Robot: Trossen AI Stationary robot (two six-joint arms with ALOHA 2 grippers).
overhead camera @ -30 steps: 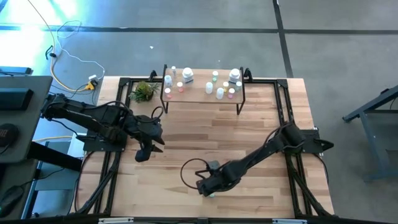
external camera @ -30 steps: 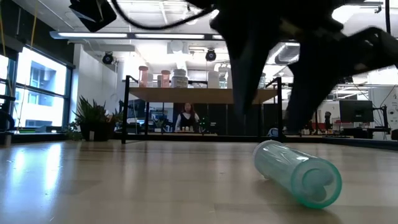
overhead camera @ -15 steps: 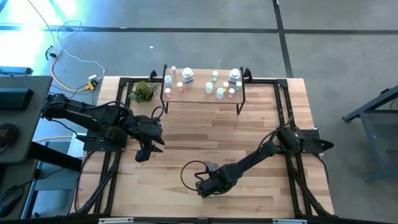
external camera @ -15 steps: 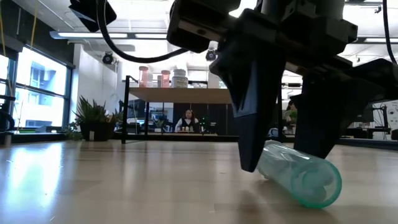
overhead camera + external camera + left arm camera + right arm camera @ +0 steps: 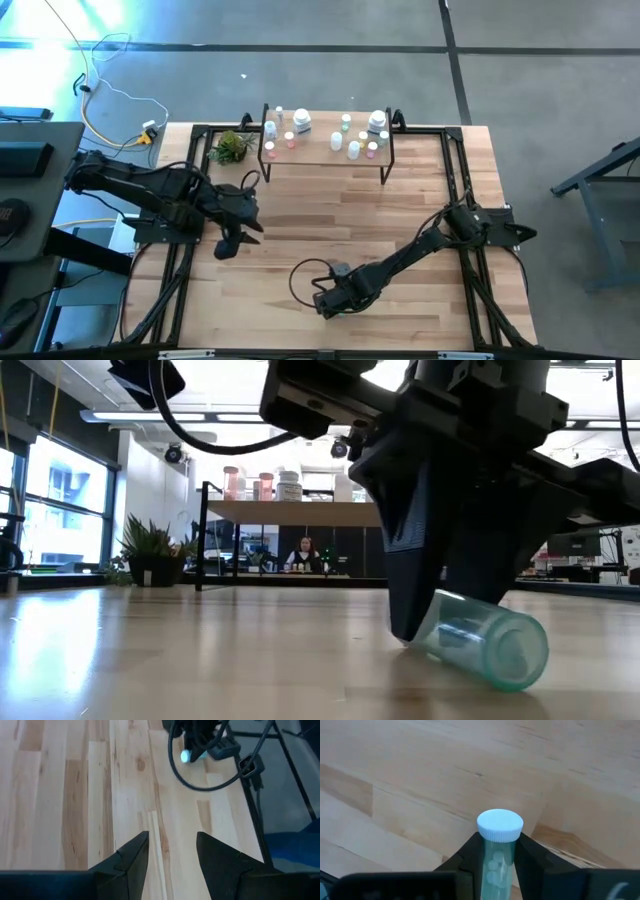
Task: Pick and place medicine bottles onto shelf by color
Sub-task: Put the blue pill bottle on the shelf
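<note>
A translucent green medicine bottle (image 5: 482,646) with a white cap (image 5: 500,824) lies on its side near the table's front edge. My right gripper (image 5: 334,300) is shut on it. The shelf (image 5: 326,152) stands at the table's far edge and carries several small white, pink and green bottles (image 5: 300,124). My left gripper (image 5: 228,248) hangs open over bare wood at the middle left, nothing between its fingers (image 5: 134,857). My right gripper pinches the bottle's body (image 5: 496,862) between its two fingers, just behind the white cap. The fingers (image 5: 412,575) come down from above at a slant, one on each side of the bottle. The bottle lies on its side on the table, bottom end (image 5: 520,656) toward the near edge.
A small potted plant (image 5: 232,147) stands left of the shelf. Black frame rails (image 5: 455,165) run along the table's sides and a black cable loops (image 5: 305,278) by the right gripper. Bare wood lies between the arms and the shelf. A person (image 5: 303,550) sits beyond the table.
My right gripper has come down over the lying green bottle and shut on its body. The bottle has stayed on the table and has shifted slightly between the fingers.
</note>
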